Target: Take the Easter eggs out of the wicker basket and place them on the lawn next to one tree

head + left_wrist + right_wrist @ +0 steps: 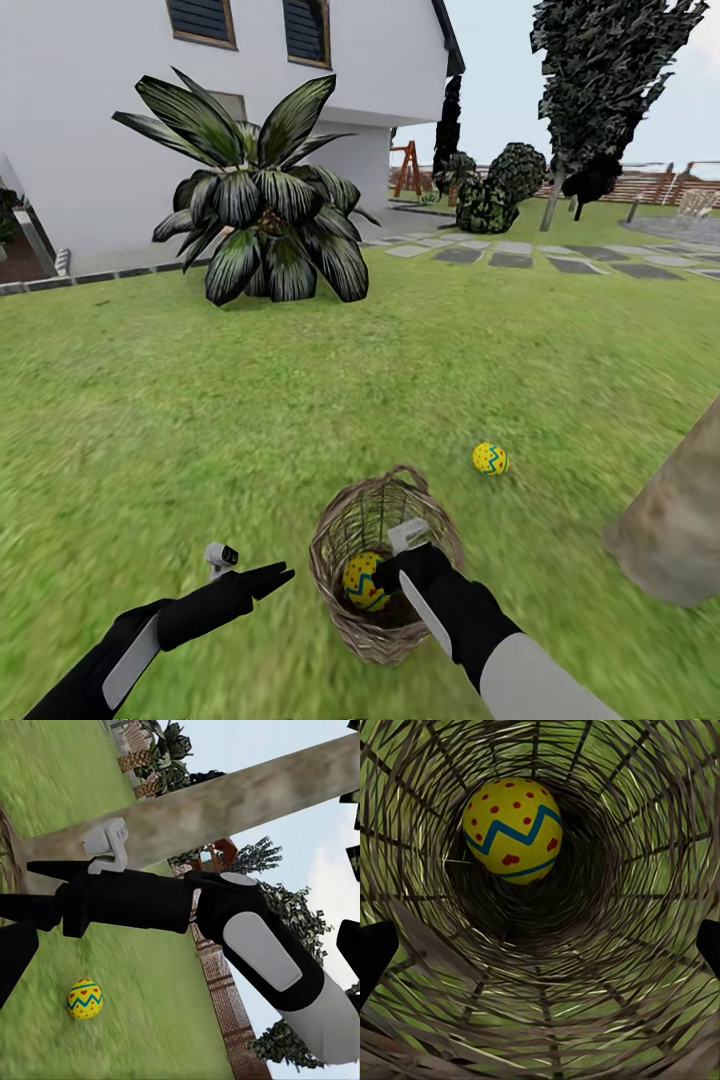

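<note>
At the bottom centre of the head view, the right gripper reaches into the wicker basket, a bowl of loose brown twigs. Its dark fingertips sit wide apart at the frame edges, empty. One egg lies inside: smooth yellow, blue zigzag, red dots. At lower left, the left gripper hovers over the lawn; it is open and empty. A second egg lies on the mottled grass, near the grey-beige trunk at right. Farther up, a dark spiky palm stands before a white house.
</note>
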Controlling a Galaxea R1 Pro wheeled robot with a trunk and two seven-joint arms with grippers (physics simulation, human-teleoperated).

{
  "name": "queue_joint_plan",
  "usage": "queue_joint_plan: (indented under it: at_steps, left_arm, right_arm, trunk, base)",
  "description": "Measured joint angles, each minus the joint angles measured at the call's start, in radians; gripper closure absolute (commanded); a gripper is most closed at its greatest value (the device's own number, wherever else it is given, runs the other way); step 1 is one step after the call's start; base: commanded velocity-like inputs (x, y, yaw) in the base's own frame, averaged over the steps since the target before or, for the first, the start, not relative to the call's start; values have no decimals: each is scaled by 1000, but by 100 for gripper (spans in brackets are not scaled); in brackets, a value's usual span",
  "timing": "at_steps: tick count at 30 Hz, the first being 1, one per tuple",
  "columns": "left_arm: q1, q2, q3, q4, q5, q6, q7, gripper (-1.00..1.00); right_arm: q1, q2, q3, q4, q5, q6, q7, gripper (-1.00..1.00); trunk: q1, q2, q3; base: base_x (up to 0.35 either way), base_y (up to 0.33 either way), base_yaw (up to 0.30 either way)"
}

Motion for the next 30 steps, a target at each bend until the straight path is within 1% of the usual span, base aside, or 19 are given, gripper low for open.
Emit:
queue_joint_plan:
  at_steps: [7, 11, 16, 23, 30]
  left_arm:
    - [0, 0, 0, 0, 0, 0, 1, -100]
    - [0, -1, -1, 0, -2, 0, 3, -100]
    - [0, -5, -1, 0, -6, 0, 5, -100]
    - [0, -6, -1, 0, -5, -1, 2, -100]
    - [0, -6, -2, 1, -5, -2, 4, -100]
  right_arm:
    - [0, 1, 0, 2, -1, 0, 0, -100]
    - [0, 2, 0, 2, -1, -1, 0, -100]
    - [0, 2, 0, 2, -1, 0, 0, -100]
    - [0, 2, 0, 2, -1, 0, 0, -100]
    - [0, 2, 0, 2, -1, 0, 0, -100]
  trunk:
    - [0, 0, -11]
    - [0, 0, -17]
    - [0, 0, -24]
    - [0, 0, -34]
    - [0, 0, -44]
  base:
    - [0, 0, 12]
    - [2, -20, 93]
    - [80, -169, 137]
    - [20, -37, 154]
    - [49, -103, 181]
